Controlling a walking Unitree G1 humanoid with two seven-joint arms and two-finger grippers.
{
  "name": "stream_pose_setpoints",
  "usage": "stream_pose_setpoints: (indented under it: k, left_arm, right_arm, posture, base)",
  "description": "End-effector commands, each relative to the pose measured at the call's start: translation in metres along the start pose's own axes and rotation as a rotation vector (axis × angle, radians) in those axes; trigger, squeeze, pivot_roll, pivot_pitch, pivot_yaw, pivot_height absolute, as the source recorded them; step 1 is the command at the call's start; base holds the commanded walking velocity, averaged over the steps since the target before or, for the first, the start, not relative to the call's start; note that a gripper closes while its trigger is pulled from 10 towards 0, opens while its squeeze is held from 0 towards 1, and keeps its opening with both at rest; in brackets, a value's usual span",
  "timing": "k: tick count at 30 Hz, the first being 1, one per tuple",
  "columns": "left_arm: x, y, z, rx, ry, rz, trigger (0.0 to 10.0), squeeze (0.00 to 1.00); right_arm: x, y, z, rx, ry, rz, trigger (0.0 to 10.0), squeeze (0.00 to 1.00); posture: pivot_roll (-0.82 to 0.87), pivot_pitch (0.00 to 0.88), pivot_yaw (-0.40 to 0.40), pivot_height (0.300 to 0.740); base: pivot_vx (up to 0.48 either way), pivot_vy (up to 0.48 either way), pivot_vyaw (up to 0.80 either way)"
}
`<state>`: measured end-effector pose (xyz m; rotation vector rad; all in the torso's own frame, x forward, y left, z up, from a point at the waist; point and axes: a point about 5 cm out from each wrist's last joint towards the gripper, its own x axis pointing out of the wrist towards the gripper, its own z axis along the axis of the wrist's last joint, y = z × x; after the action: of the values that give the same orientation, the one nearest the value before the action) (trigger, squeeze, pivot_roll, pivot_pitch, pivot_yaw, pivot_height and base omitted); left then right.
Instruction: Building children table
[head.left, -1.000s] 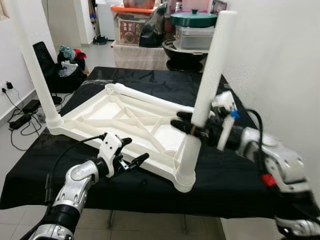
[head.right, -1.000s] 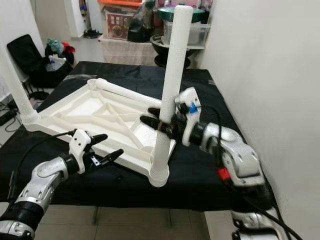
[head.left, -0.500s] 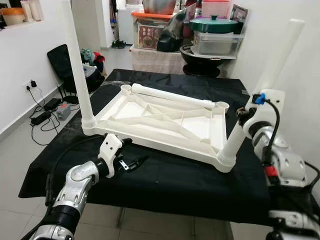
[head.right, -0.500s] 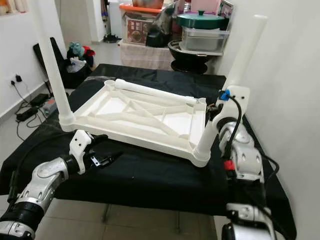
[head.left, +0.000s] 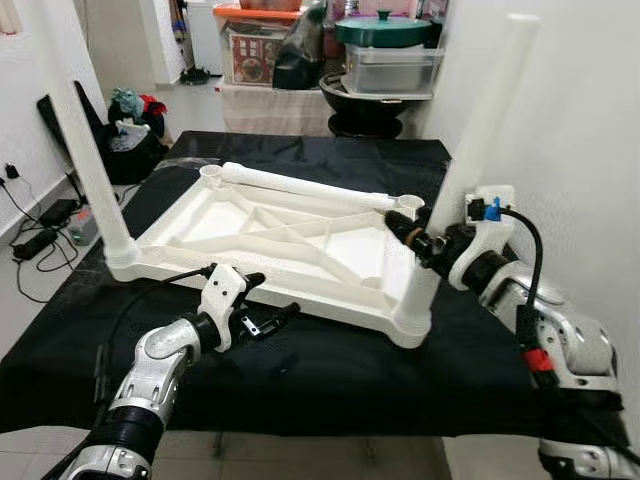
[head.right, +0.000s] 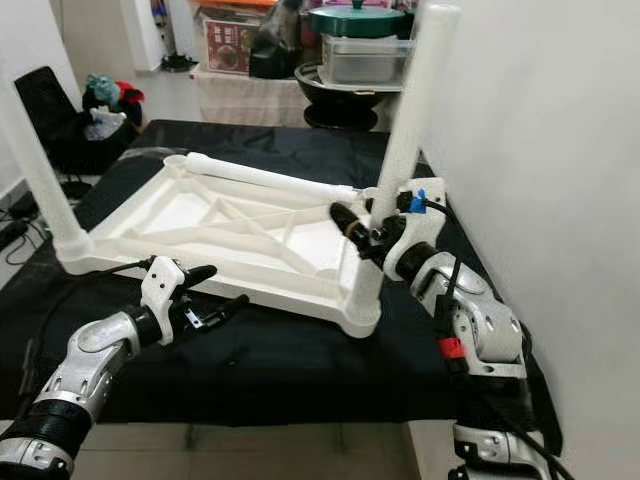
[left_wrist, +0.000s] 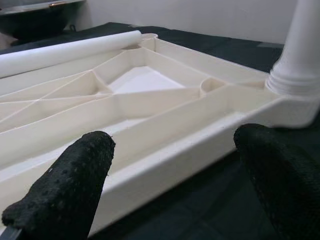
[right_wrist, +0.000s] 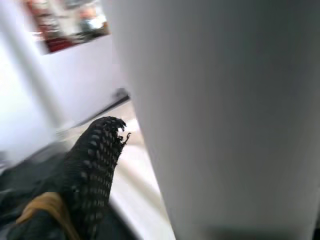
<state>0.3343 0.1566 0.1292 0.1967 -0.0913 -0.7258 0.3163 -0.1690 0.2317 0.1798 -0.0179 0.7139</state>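
White table frame lies upside down on the black-covered tabletop. Two legs are socketed upright: near-right leg, near-left leg. A third leg lies loose along the far edge. Right gripper has its fingers open around the near-right leg, low down. Left gripper hovers just off the frame's near edge, fingers apart, empty.

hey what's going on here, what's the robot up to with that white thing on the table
It is putting together a small white table. The white tabletop lies upside down on a black-covered table. Two legs stand in its near corners, and the right tool is open around the near right leg. A loose leg lies along the far edge. The left tool is open by the near rim.
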Motion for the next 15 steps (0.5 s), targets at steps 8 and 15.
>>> stream_pose_setpoints:
  k: [8, 15]
  left_arm:
    - [-0.004, 0.000, -0.004, -0.005, 0.024, -0.007, 10.0, 0.00]
    - [-0.003, 0.001, -0.004, -0.001, 0.026, -0.005, 10.0, 0.00]
  right_arm:
    - [-0.009, 0.050, 0.002, -0.102, 0.080, 0.497, 10.0, 0.00]
    - [0.012, 0.002, -0.013, -0.073, 0.142, 0.006, 0.0, 0.00]
  posture:
    - [0.06, 0.000, -0.060, 0.740]
    - [0.05, 0.000, -0.054, 0.740]
  base:
    - [0.000, 0.000, 0.00]
    - [0.000, 0.000, 0.00]
